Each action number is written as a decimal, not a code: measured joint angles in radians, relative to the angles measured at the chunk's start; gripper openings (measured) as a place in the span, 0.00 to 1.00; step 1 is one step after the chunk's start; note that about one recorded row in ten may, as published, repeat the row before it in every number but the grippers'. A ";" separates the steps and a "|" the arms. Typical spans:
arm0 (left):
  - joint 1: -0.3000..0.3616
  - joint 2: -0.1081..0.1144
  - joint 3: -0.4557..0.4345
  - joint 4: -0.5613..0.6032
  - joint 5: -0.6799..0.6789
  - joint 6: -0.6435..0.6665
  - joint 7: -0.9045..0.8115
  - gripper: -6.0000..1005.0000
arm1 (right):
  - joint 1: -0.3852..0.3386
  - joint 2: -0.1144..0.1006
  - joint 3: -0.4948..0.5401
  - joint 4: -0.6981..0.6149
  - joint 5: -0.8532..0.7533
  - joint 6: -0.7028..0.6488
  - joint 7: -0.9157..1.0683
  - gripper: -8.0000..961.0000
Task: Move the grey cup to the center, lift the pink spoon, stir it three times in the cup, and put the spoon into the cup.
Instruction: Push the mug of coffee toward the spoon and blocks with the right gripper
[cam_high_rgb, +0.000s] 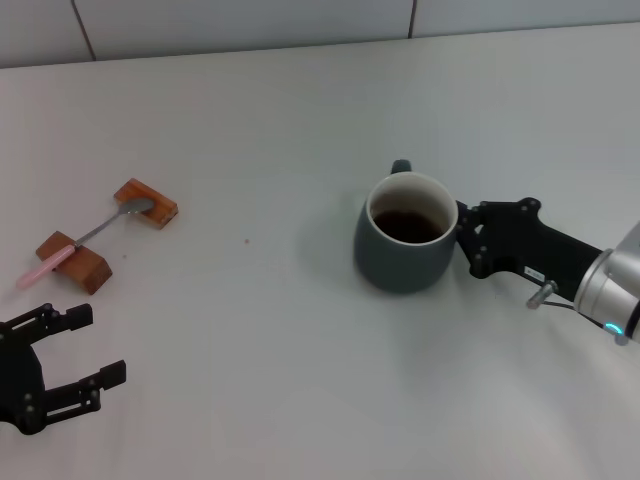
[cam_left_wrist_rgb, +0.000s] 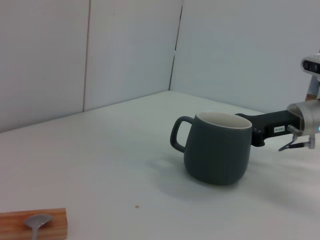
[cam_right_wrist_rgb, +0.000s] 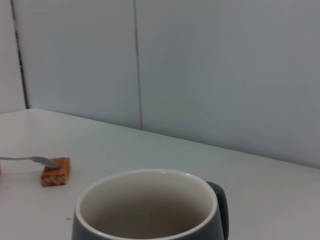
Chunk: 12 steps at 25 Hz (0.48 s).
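The grey cup (cam_high_rgb: 400, 262) stands upright right of the table's middle, dark liquid inside, its handle turned to the far side. It also shows in the left wrist view (cam_left_wrist_rgb: 217, 150) and fills the near part of the right wrist view (cam_right_wrist_rgb: 150, 210). My right gripper (cam_high_rgb: 466, 240) is nearly shut, its two black fingertips against the cup's right wall. The pink spoon (cam_high_rgb: 90, 235) lies at the far left, bridging two wooden blocks, with the pink handle end toward me and the silver bowl (cam_left_wrist_rgb: 36, 221) on the farther block. My left gripper (cam_high_rgb: 90, 348) hangs open near the front-left corner, short of the spoon.
Two brown wooden blocks (cam_high_rgb: 146, 203) (cam_high_rgb: 74, 261) hold the spoon off the white table (cam_high_rgb: 250, 330). A white tiled wall (cam_high_rgb: 300, 20) runs along the far edge. The right arm (cam_left_wrist_rgb: 280, 127) reaches in from the right.
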 joint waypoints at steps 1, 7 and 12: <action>0.000 0.000 0.000 0.000 0.000 0.000 0.000 0.80 | 0.000 0.000 0.000 0.000 0.000 0.000 0.000 0.04; 0.007 0.003 -0.010 0.011 0.000 0.015 -0.001 0.80 | 0.071 0.001 -0.014 0.064 0.000 0.042 -0.001 0.04; 0.010 0.005 -0.018 0.014 -0.001 0.028 -0.001 0.80 | 0.142 0.003 -0.015 0.127 0.000 0.095 -0.001 0.04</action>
